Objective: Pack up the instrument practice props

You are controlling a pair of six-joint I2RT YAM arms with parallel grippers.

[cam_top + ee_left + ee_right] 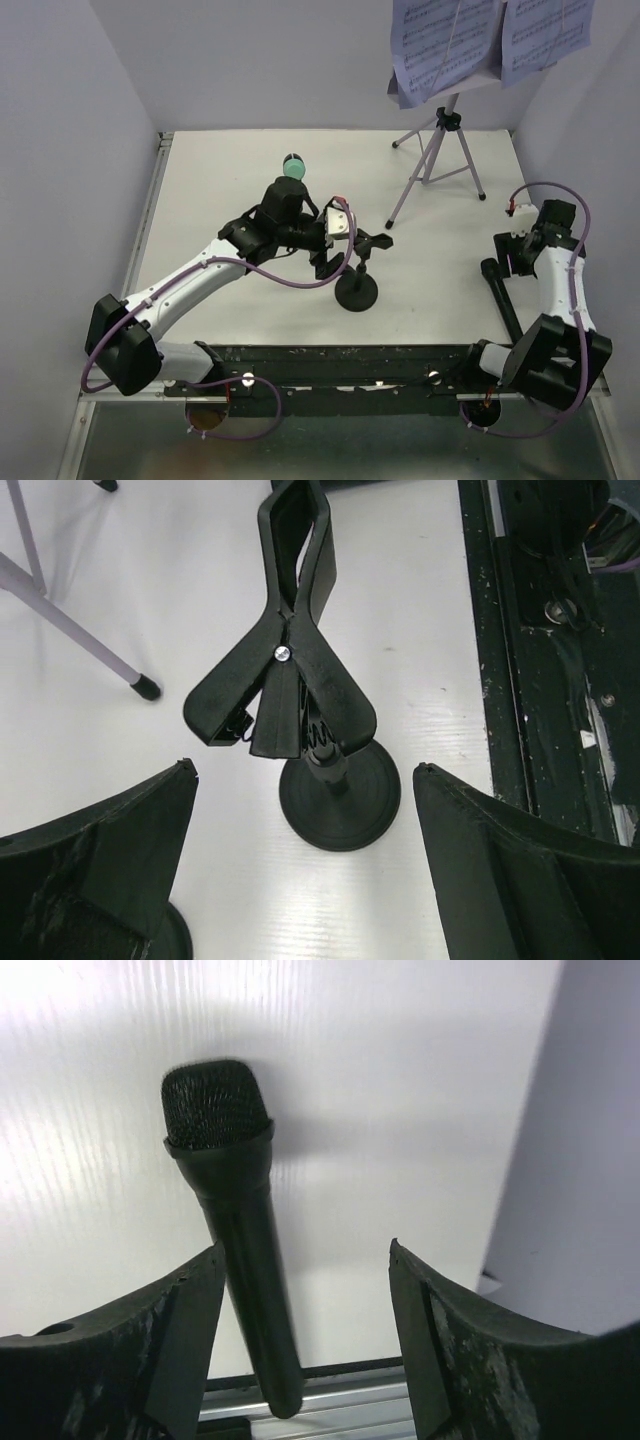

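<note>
left claw (302,768) wide open, empty, straddling holder (295,680) mid-frame. right claw (303,1248) open, empty, black mic (235,1210) on bench (400,1080) hugging one finger. Risk: off-centre pinch tips holder or rolls mic away.

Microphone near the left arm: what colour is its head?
The microphone head is mint green; top view shows it best.

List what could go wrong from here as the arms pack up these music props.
1. The left tool is open, facing the mic holder, whose clip leans off a small base; a high pinch might topple it.
2. The music stand leg is nearby; a wide swing might knock it.
3. The black microphone lies off-centre in the open right tool; closing may roll it away.
</note>
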